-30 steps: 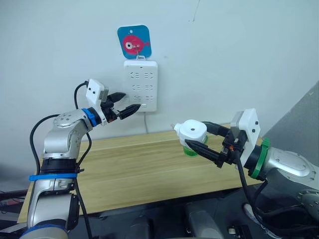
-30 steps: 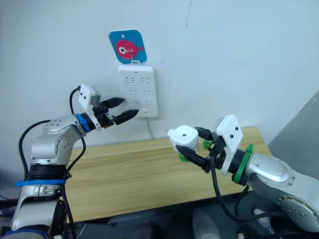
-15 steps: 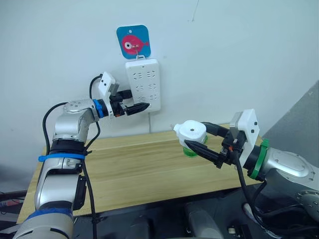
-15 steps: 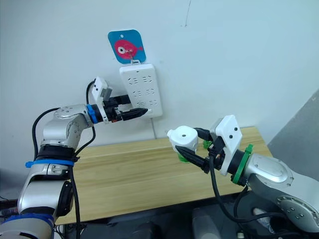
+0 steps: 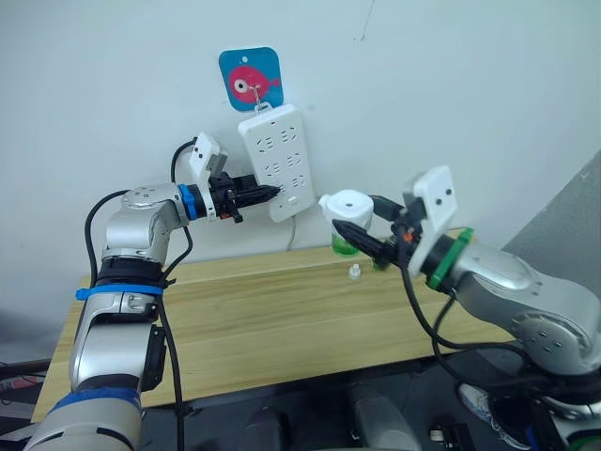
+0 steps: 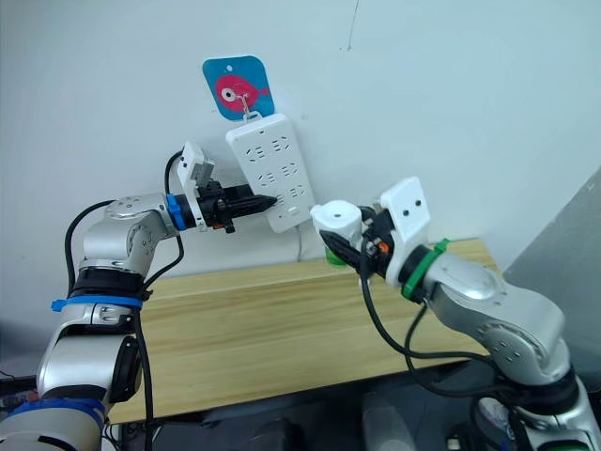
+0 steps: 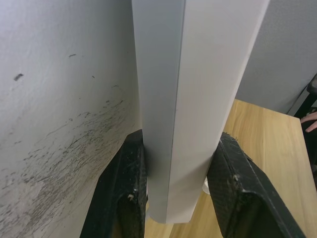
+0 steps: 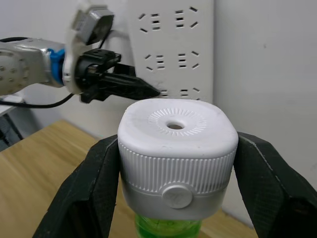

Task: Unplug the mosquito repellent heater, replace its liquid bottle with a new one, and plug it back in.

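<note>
1. Left gripper is raised to the wall, fingers clamped on the lower left edge of the white power strip. The left wrist view shows one black finger on each side of the strip's body, both touching it.
2. Power strip hangs from a hook under a blue fish sticker and sits tilted, its lower end swung toward the robot's right. Its cord drops down behind the table.
3. Right gripper is closed on the mosquito repellent heater, held in the air above the back edge of the table, just beside the strip's lower right corner (apart from it, not plugged in).
4. In the right wrist view the heater's round vent hole faces the camera, and a finger presses each ribbed side of the white body.
5. A green liquid bottle is fitted under the heater; its green shows below the white shell.
6. Wooden table: one small white cap-like piece lies near the back edge, below the heater. I can't tell what it is.
7. More green shows behind the right gripper, mostly hidden.
</note>
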